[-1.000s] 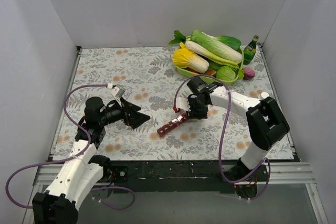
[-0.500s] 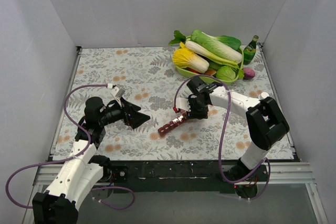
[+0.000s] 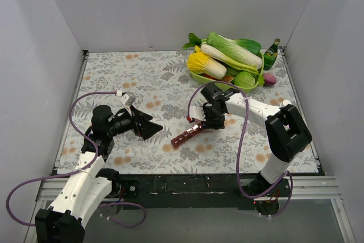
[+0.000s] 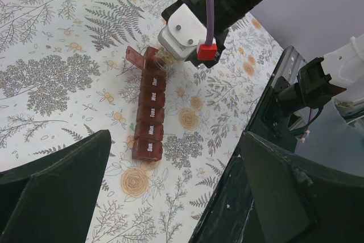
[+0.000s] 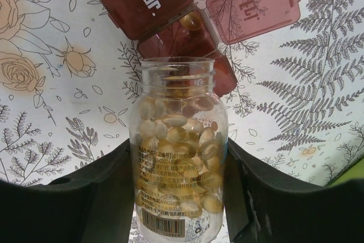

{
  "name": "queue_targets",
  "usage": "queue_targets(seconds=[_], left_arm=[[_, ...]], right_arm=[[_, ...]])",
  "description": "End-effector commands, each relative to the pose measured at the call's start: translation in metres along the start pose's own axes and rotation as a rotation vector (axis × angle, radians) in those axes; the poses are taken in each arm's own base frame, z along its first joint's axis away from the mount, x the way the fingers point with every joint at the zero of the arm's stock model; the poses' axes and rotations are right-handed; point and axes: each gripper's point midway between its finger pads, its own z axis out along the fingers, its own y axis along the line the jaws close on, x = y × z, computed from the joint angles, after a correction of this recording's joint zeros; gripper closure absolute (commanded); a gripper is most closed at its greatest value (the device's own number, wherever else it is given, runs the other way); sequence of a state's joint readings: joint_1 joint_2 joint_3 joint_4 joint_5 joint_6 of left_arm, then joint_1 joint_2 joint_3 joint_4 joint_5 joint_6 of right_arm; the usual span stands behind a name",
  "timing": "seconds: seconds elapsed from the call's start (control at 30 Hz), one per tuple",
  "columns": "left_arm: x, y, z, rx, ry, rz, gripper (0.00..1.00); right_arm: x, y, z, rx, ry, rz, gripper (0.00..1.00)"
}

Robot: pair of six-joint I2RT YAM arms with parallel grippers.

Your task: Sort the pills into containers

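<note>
A dark red pill-organizer strip lies slanted on the floral table; it also shows in the left wrist view and the right wrist view. Its Fri lid stands open, and a yellow pill lies in the open compartment. My right gripper is shut on a clear, capless pill bottle full of yellow pills, its mouth tipped over the open compartment. In the top view the right gripper is at the strip's far end. My left gripper is open and empty, left of the strip.
A green tray of vegetables stands at the back right with a small green bottle and a purple thing beside it. The table's black front edge runs near the strip's Sun end.
The right gripper stayed in place over the strip's far end. The left arm has not moved.
</note>
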State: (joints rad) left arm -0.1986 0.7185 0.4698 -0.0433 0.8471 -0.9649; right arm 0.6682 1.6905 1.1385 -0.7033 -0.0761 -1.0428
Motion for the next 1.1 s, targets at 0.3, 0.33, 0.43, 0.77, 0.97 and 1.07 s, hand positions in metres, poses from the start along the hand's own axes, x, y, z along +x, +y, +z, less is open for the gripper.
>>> queue_targets(seconds=[0.3,0.33,0.43,0.77,0.97,1.07], left_arm=[[-0.0008,-0.003,0.0,0.017,-0.006,0.025,0.02],[-0.0002,-0.0027,0.0001,0.017,-0.005,0.025,0.02],[-0.0009,-0.0035,-0.0001,0.019,-0.006,0.027,0.02],[-0.0009,-0.0041,0.0,0.022,-0.006,0.029,0.02],[0.0002,-0.0036,0.0001,0.021,-0.003,0.025,0.02],[0.0002,-0.0035,0.0001,0.021,-0.003,0.027,0.02]], right_arm=[[-0.0054,-0.0035,-0.007,-0.006,0.012,-0.018,0.99],[-0.0052,-0.0033,-0.0064,-0.009,0.014,-0.016,0.99],[-0.005,-0.0031,-0.0064,-0.012,0.015,-0.017,0.99],[-0.0044,-0.0009,-0.0055,-0.023,0.035,-0.022,0.99],[-0.0047,-0.0008,-0.0062,-0.023,0.037,-0.023,0.99],[-0.0038,-0.0003,-0.0051,-0.027,0.044,-0.026,0.99]])
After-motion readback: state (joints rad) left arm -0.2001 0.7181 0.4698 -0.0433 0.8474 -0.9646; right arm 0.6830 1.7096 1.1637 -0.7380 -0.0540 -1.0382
